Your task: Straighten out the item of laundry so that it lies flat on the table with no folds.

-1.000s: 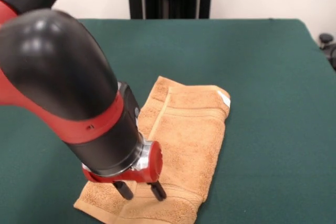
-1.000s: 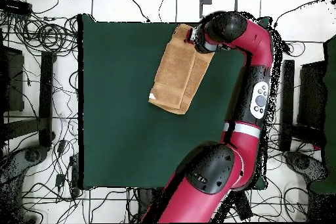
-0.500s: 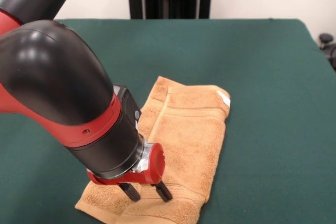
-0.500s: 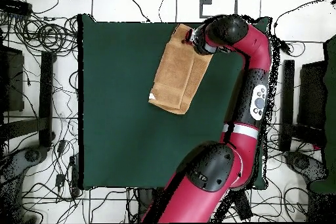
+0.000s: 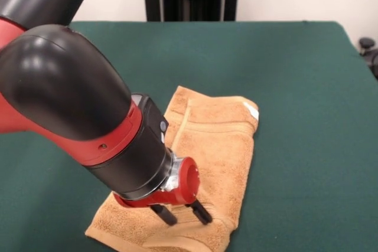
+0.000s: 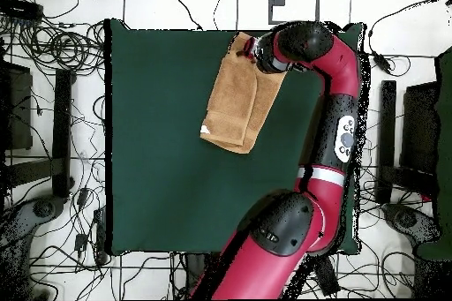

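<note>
Red-black arm [image 5: 71, 104] slants down from upper left, wrist tilted; tool [image 5: 182, 213] points downward, its two dark fingers [image 5: 201, 210] spread apart, nothing between them.

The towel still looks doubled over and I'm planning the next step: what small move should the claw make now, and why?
Probably stay open and slide on to the right, pushing the top layer along. The claw is open, its fingers over the towel near its front end, and the towel lies folded on the table, so the top layer can be pushed over without being gripped.
</note>
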You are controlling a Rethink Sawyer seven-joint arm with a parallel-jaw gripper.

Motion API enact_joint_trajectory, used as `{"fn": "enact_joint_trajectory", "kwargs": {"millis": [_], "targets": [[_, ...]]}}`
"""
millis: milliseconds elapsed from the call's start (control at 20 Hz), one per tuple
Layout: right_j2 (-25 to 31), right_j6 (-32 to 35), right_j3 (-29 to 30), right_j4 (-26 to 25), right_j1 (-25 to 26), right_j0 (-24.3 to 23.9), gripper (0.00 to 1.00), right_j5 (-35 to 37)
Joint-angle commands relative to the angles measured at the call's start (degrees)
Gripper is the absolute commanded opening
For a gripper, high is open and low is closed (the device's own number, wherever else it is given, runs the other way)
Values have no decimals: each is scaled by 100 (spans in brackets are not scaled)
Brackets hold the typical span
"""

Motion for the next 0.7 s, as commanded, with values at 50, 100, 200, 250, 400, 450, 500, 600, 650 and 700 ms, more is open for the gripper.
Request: {"fn": "enact_joint_trajectory", "kwargs": {"millis": [50,100,200,250,400,450,500,600,650,700], "targets": [[307,-640,742,388,273,231,100,37],[307,-640,733,423,273,239,100,74],[309,-633,728,522,261,254,100,161],[299,-634,724,554,259,263,100,172],[252,-632,751,653,253,272,100,151],[254,-636,719,663,263,286,100,167],[238,-639,720,684,259,292,100,166],[234,-654,694,708,274,306,100,173],[254,-669,658,705,296,316,100,184],[224,-670,697,734,281,308,100,154]]}}
